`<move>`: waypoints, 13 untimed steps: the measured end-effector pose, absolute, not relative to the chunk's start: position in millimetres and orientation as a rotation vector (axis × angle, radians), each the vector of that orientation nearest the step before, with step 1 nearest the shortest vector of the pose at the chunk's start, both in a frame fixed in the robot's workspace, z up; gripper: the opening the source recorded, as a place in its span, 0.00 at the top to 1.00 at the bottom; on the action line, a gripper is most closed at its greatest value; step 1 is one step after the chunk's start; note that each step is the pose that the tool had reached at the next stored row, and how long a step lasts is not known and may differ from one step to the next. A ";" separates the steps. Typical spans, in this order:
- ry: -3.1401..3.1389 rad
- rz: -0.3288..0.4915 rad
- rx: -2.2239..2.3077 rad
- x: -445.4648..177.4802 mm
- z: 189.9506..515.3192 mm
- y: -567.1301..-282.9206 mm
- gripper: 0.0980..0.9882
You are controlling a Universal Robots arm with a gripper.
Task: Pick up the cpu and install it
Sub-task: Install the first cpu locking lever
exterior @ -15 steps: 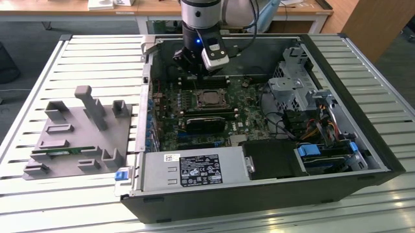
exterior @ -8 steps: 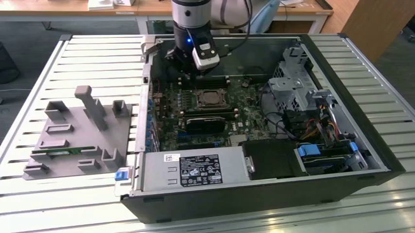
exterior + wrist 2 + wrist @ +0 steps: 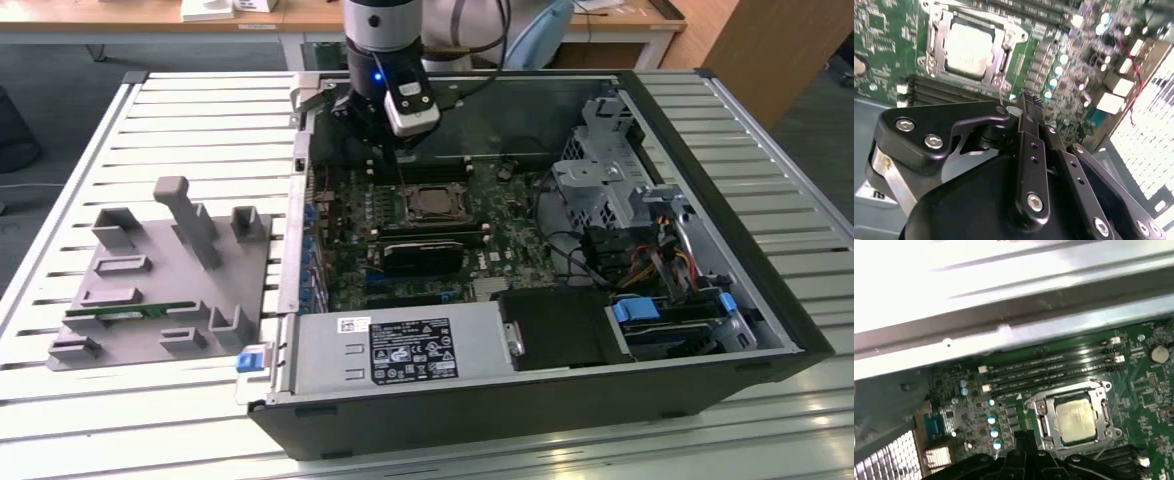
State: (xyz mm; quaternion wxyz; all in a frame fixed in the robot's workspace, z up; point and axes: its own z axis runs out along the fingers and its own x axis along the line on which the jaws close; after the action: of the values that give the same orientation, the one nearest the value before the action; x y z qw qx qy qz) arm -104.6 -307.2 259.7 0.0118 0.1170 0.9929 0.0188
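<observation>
The cpu (image 3: 434,203) sits in the metal-framed socket (image 3: 430,186) on the green motherboard (image 3: 400,255) inside the open computer case (image 3: 747,330), which lies on its side on a slatted metal table (image 3: 200,130). In both wrist views the dull silver top of the cpu (image 3: 970,48) (image 3: 1076,417) lies flat within the socket frame (image 3: 934,45) (image 3: 1046,427), with the black memory slots (image 3: 1054,367) running just beside it. The gripper (image 3: 1026,100) hangs above the board near the socket, apart from the cpu; in the second wrist view its black fingers (image 3: 1029,120) are drawn together with nothing between them, so the pincer is closed and empty. The exterior view alone shows the arm (image 3: 380,40) reaching down into the far side of the case, a black finned block (image 3: 427,255) below the socket, a power supply (image 3: 400,350) with a white printed label too small to read, and blue latches (image 3: 638,310) toward the exterior view's right. On the exterior view's left, close beside the case, a grey plastic fixture (image 3: 160,280) stands on the table with a thin green memory stick (image 3: 127,311) resting in it. The first wrist view shows the bright case wall (image 3: 1004,285) beyond the slots and a round coin cell (image 3: 1158,354). Faint marking on the cpu top is not legible.
</observation>
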 end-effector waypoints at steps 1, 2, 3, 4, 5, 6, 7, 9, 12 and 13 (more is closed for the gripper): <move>3.096 0.059 0.365 -105.5 259.6 -305.1 0.99; 3.096 0.059 0.365 -106.5 259.4 -303.2 0.99; 3.096 0.059 0.365 -107.5 259.3 -301.9 0.99; 3.096 0.059 0.363 -108.0 259.0 -301.1 0.99; 3.098 0.059 0.353 -108.1 258.9 -300.5 0.99; 3.100 0.059 0.335 -108.1 258.8 -300.3 0.99; 3.102 0.060 0.314 -108.0 258.8 -300.2 0.99; 3.106 0.060 0.276 -108.1 258.6 -299.6 0.99; 3.109 0.060 0.248 -108.1 258.3 -295.8 0.99; 3.109 0.060 0.244 -108.1 258.2 -293.9 0.99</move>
State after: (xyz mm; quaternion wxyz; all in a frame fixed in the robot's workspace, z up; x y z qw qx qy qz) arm -108.1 -293.9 258.2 0.0111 0.0781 0.9967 0.0193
